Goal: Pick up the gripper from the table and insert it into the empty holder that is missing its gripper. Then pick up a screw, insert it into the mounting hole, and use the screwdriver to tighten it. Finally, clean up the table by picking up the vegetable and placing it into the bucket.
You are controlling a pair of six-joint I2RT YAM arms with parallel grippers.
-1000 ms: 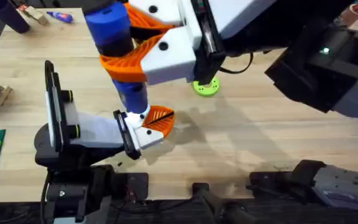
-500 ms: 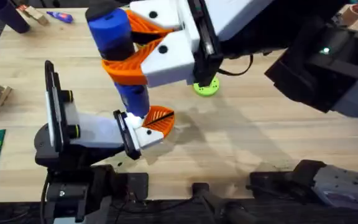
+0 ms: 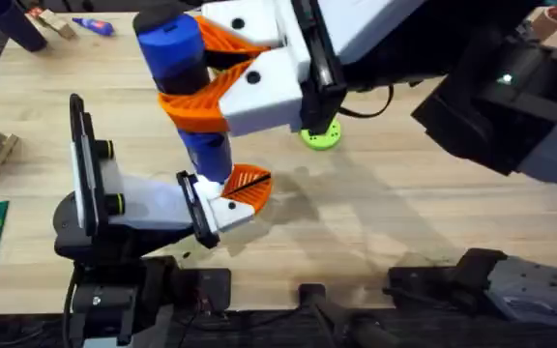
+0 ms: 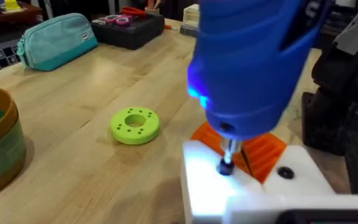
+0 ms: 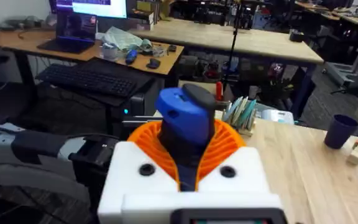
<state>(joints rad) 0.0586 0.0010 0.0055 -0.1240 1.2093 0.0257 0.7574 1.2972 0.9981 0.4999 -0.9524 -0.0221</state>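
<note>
A pale wood tabletop (image 3: 385, 213) carries the holder (image 3: 114, 198) near its front left edge, with the gripper (image 3: 243, 189) seated at the holder's end. The right claw (image 3: 196, 72) pinches the screwdriver (image 3: 187, 92) upright, its bit on a screw (image 4: 227, 167) in the white base. A green disc (image 3: 320, 134) lies just behind. Left claw: cannot tell.

Bright even room light w/ soft shadows on the table (image 3: 395, 193), white glare under the blurred close-up screwdriver (image 4: 253, 62), dark arm parts blurred near overhead cam.
</note>
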